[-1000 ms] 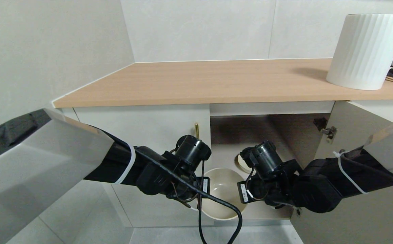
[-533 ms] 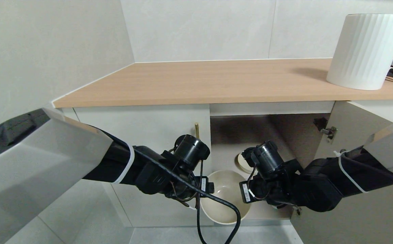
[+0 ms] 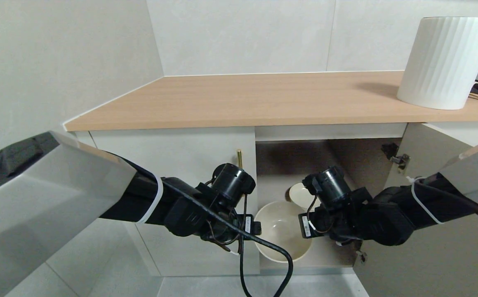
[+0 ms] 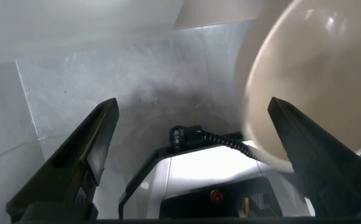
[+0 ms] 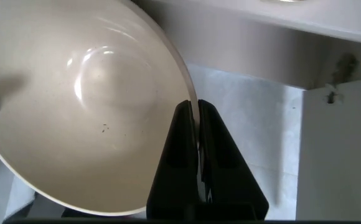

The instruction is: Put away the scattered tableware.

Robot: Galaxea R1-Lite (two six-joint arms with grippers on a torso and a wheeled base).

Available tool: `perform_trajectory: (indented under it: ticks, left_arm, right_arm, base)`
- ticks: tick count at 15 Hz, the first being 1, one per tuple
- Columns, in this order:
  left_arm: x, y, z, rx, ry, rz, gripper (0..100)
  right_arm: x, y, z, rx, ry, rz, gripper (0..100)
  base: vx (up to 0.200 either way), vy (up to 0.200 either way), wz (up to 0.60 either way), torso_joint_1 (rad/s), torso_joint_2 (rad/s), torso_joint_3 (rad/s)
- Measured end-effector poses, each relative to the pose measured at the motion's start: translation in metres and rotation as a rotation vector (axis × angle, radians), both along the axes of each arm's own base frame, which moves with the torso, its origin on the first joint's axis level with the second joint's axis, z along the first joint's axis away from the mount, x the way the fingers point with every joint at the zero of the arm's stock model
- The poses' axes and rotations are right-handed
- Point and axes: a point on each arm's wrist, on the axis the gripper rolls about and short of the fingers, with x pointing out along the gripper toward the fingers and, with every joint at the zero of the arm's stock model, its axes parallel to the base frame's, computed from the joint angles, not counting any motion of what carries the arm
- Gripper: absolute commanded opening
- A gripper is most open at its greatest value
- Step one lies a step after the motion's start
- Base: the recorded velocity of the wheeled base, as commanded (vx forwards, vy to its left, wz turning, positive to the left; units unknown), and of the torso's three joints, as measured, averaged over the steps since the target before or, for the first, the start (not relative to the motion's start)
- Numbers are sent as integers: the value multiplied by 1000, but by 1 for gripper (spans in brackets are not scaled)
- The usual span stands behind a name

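You're holding the bowl (image 3: 282,231) by its right rim, right gripper (image 5: 197,127) clenched on it; left gripper (image 4: 193,112) is hanging released just beside; cabinet (image 3: 346,161) is lying open straight ahead.

No word, number or sign can be read. A small white sticker (image 3: 247,225) stands on the body of the left gripper (image 4: 196,158), and a second white sticker (image 3: 305,225) stands on the body of the right gripper (image 5: 197,149). Both carry dark print, perhaps bar codes, too small to make out.
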Motion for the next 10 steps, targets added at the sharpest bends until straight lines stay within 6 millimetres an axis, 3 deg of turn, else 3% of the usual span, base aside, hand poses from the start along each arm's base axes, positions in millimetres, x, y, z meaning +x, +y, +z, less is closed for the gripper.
perform_trajectory:
  ticks: [5, 10]
  left_arm:
    - [0, 0, 0, 0, 0, 1, 100]
    - [-1, 0, 0, 2, 1, -3, 100]
  right_arm:
    - [32, -20, -7, -10, 1, -116, 0]
    - [70, -40, -7, 97, -25, -293, 0]
  base:
    - [0, 0, 0, 0, 0, 0]
    - [0, 0, 0, 0, 0, 0]
